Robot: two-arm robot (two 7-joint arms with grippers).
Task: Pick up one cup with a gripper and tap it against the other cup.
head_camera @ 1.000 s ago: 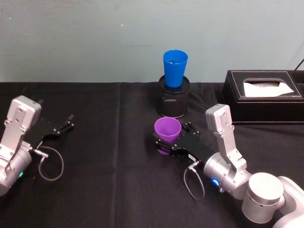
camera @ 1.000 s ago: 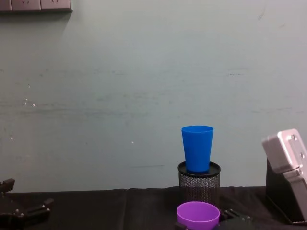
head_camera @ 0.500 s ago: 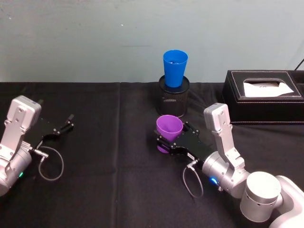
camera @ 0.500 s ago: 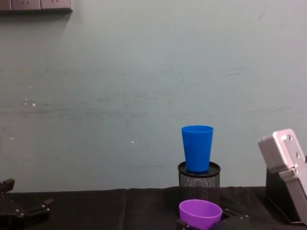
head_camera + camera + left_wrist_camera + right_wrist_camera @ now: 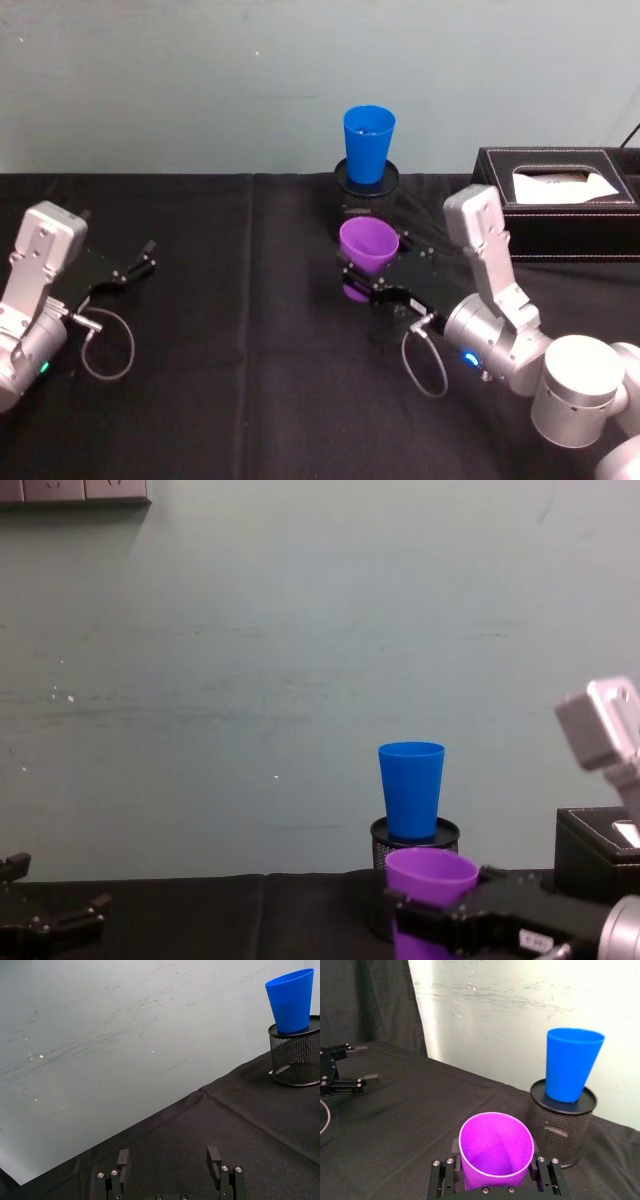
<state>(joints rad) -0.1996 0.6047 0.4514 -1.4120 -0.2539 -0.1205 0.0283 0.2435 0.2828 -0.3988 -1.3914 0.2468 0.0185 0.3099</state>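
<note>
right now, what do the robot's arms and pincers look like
The left arm and right arm are silver-grey, with rounded joints and boxy wrist blocks. The left pincer and right pincer are black flat-fingered clamps with silver screws. A thin grey cable loops by each wrist. The right pincer bears a white label. A blue light marks the right arm, green the left.

no readable text, labels, or numbers
</note>
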